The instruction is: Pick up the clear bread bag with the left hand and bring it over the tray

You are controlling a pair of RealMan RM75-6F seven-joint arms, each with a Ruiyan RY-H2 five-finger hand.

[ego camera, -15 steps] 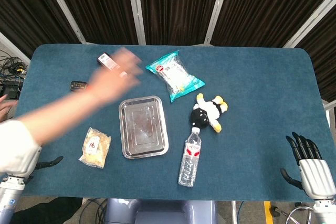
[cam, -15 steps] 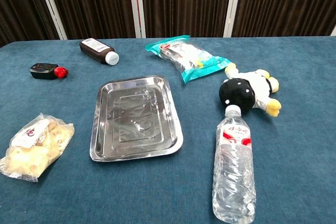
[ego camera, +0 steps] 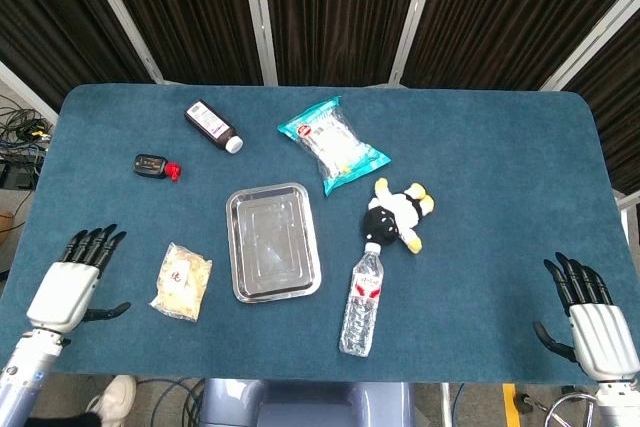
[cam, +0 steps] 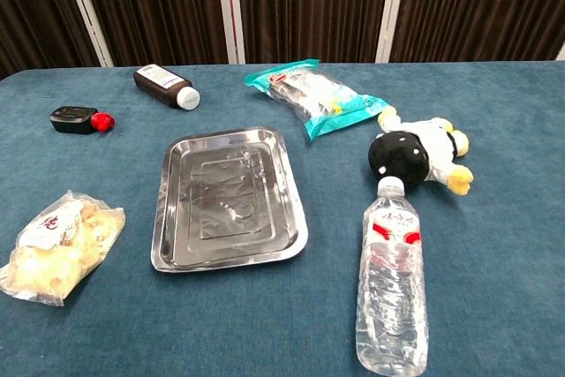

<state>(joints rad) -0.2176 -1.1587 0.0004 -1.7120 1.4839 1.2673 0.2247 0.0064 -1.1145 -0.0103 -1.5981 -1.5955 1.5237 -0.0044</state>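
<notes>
The clear bread bag lies flat on the blue table, just left of the steel tray. My left hand is above the table's left front edge, fingers spread and holding nothing, a hand's width left of the bag. At the right front corner my right hand is also spread and holds nothing. Neither hand shows in the chest view.
A water bottle lies right of the tray, with a black and white plush toy behind it. A teal snack bag, a dark bottle and a small black device sit further back.
A person's arm that reached across the left of the table has gone. My left hand now shows in full beside the bread bag. The objects have not moved.
</notes>
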